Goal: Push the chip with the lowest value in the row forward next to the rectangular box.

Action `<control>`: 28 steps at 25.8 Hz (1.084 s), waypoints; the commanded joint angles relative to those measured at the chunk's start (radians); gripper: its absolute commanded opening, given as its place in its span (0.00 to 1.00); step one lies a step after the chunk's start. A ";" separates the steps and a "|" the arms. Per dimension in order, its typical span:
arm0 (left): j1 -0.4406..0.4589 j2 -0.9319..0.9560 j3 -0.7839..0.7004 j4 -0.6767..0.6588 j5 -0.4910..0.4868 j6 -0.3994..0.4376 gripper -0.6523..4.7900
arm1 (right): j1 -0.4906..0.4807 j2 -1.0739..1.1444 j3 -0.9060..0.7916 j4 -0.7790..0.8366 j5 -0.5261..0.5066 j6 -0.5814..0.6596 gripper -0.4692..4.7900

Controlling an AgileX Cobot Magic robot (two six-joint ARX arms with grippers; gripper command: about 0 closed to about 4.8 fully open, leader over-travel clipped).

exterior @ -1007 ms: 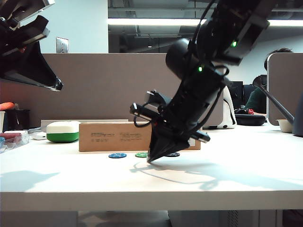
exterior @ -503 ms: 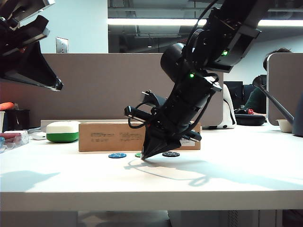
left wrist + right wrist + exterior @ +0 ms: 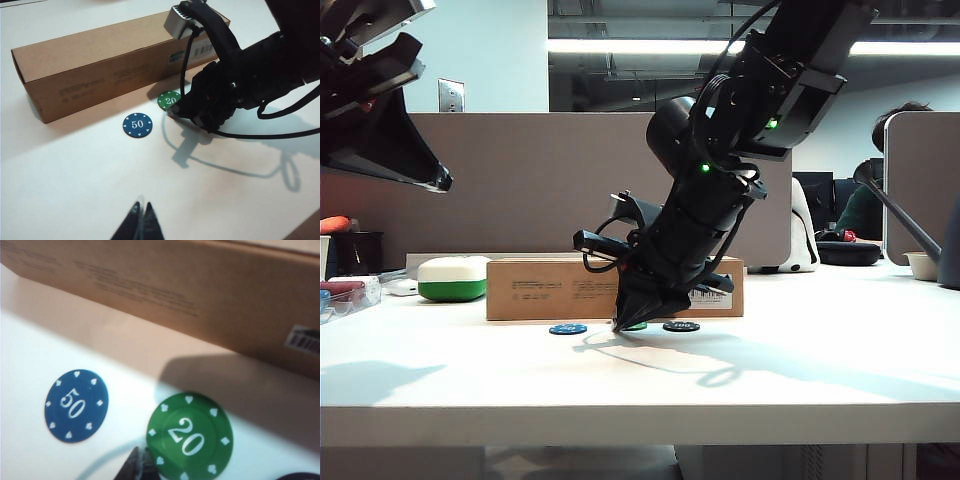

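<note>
From the exterior view, the right claw (image 3: 618, 326) is down at the tabletop (image 3: 640, 380), tip planted at the chips' near side, the rectangular box (image 3: 550, 288) just beyond it; the blue chip (image 3: 568, 328) lies off to one side of the tip, the black chip (image 3: 681, 326) to the other. The left claw (image 3: 380, 110) hangs high and well apart, clear of the work. In the left wrist view, the left claw (image 3: 141, 222) shows its tips pressed together over bare tabletop, while the right claw's tip touches the green chip (image 3: 169, 100), marked 20, beside the 50. In the right wrist view, the right claw (image 3: 136, 466) is pressed together too, a single blunt point just at the green chip's (image 3: 190, 437) near edge, good for shoving it. A shaded strip separates the chip from the box, so the push looks unfinished.
</note>
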 commanded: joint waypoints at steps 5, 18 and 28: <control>0.000 -0.002 0.002 0.012 0.004 0.004 0.11 | -0.001 0.006 -0.002 -0.036 0.056 -0.008 0.08; 0.000 -0.002 0.002 0.012 0.004 0.004 0.11 | -0.001 0.006 0.009 -0.059 0.098 -0.008 0.08; 0.000 -0.002 0.002 0.012 0.004 0.004 0.11 | -0.001 -0.002 0.078 -0.156 0.105 -0.008 0.08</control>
